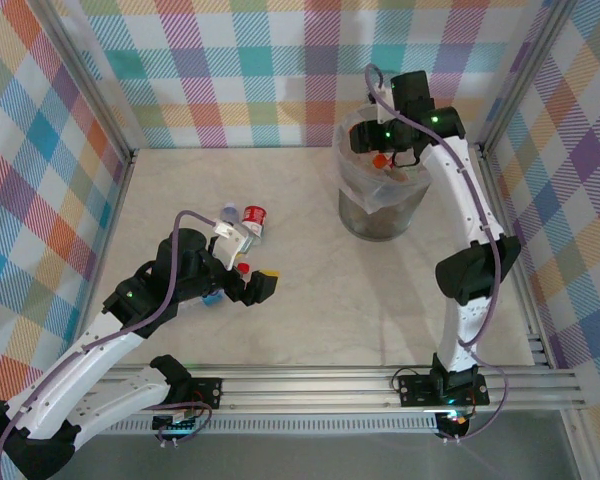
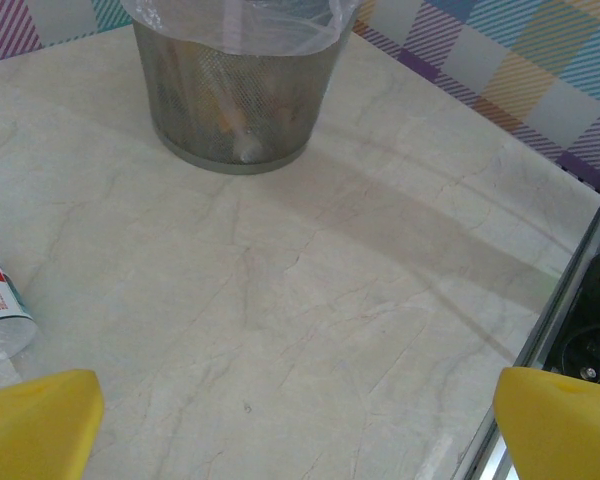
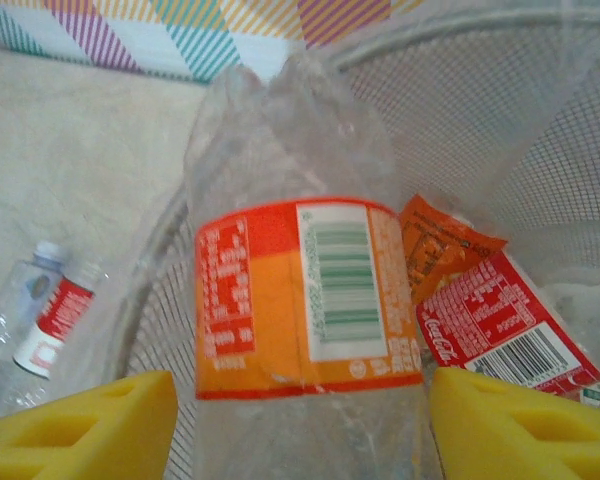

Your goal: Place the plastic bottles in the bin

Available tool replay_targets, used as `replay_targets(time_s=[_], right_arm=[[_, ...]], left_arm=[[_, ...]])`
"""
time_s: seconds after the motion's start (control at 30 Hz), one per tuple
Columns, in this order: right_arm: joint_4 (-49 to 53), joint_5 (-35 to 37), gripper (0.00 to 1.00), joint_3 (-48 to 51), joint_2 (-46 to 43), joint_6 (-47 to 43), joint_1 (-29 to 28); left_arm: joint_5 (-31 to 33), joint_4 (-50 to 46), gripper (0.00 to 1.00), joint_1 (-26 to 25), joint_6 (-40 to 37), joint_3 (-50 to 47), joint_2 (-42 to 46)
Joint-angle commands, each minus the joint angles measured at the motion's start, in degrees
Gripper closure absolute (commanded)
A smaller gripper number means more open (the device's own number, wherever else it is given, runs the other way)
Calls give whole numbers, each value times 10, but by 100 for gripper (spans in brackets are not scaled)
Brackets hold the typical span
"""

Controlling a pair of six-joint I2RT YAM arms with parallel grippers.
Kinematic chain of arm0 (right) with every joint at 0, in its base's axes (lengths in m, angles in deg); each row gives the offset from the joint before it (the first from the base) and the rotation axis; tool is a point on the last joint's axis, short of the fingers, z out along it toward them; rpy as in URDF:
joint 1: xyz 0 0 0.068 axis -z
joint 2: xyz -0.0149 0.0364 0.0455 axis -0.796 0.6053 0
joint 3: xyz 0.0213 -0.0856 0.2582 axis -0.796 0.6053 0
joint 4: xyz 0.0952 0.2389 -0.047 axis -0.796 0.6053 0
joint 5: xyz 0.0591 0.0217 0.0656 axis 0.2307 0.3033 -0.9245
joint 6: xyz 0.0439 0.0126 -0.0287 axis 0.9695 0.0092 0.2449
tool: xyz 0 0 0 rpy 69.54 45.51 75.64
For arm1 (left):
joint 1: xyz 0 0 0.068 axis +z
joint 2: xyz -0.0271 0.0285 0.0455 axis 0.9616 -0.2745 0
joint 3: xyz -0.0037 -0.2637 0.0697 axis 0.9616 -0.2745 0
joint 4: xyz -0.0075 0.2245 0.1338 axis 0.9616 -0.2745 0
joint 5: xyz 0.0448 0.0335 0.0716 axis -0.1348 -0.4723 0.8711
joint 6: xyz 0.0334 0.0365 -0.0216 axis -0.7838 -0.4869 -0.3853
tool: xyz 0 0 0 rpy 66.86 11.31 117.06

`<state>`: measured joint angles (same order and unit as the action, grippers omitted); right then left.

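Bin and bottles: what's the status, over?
Left hand open, high over table. Right hand above round grey bin, clear orange-labelled plastic bottle between its fingers, grip unclear. Nothing blocking.

Only "Coca-Cola" reads, on the red-labelled bottle (image 3: pixel 500 335) in the bin (image 3: pixel 545 150) — other print blurs.

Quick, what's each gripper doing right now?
Left gripper: open, empty.
Right gripper: clear orange-labelled plastic bottle between its jaws over the round mesh bin; grip cannot be told.
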<state>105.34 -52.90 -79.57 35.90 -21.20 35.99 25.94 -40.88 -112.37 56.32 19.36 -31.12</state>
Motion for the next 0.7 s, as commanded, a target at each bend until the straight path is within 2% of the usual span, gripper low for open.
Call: replay_targets(time_s=[0.0,0.13,0.27,0.37,0.5,0.67], right_arm=[[56,11,33,-36,14,93,4],[68,31,38,-50,19,107,4],[101,21,30,-89,45,95,4],[116,28,29,-103,58,98,4],[99,8,36,-80,45,112,3],[45,-64,43,-29,10,111,4]], left_arm=[[2,3,0,6,4,-3,2],[0,3,0,6,4,-3,3],[-1,4,0,6,4,-4,3],[-2,3,0,6,4,-4,3],[-2,3,0,6,4,-4,3],[-2,4,0,6,5,-5,3]])
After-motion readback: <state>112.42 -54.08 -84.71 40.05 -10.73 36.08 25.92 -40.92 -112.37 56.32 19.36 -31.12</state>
